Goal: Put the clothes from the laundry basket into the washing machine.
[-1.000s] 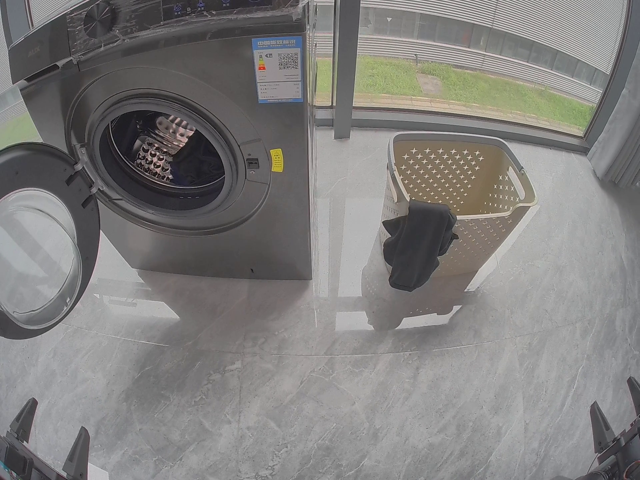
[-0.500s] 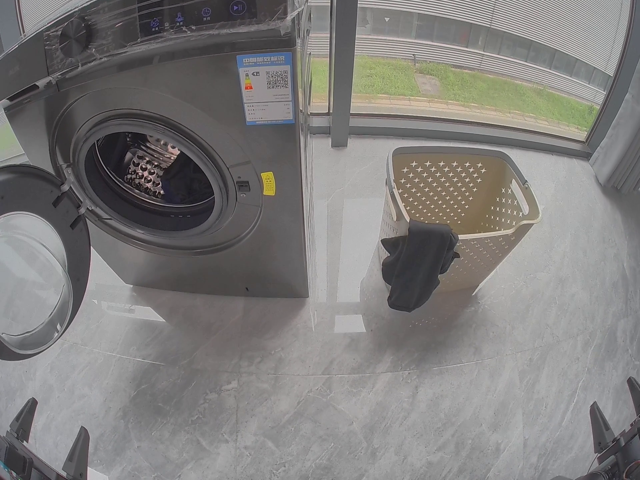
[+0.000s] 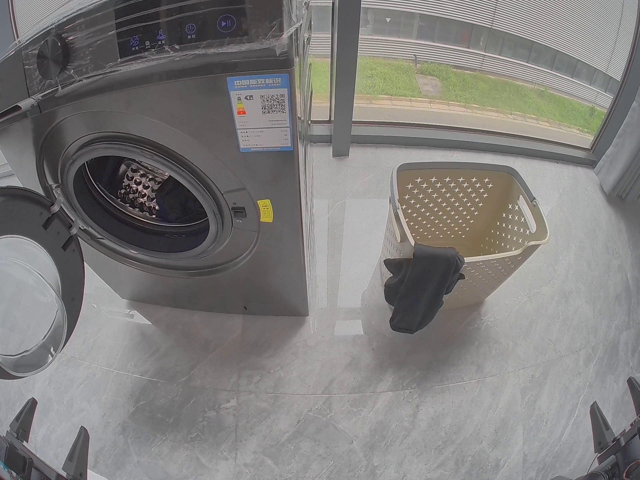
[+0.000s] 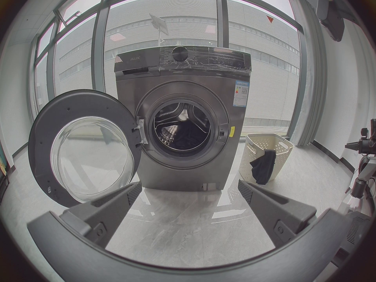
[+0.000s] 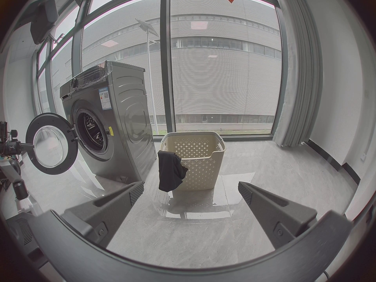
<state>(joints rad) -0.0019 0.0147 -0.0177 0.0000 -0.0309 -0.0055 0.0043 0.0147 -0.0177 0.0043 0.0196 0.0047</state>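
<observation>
A grey front-loading washing machine (image 3: pixel 200 168) stands at the left with its round door (image 3: pixel 30 288) swung open; dark cloth lies inside the drum (image 4: pixel 184 132). To its right a cream laundry basket (image 3: pixel 497 261) stands on the floor, and a black garment (image 3: pixel 421 287) hangs over its near rim. The same garment (image 5: pixel 170 171) hangs outside the basket (image 5: pixel 199 157) in the right wrist view. My left gripper (image 3: pixel 50 435) is low at the near left, open and empty. Open too, my right gripper (image 3: pixel 617 411) sits low at the near right, far from the basket.
Grey marble-look floor (image 3: pixel 320 395) stretches between me and both objects. A tall window with a dark pillar (image 3: pixel 347 61) runs behind them, and a curtain (image 3: pixel 623 148) hangs at the far right.
The whole head view has shifted, so washer and basket sit lower and look larger: the camera has moved closer. Both grippers hold the same places in the picture.
</observation>
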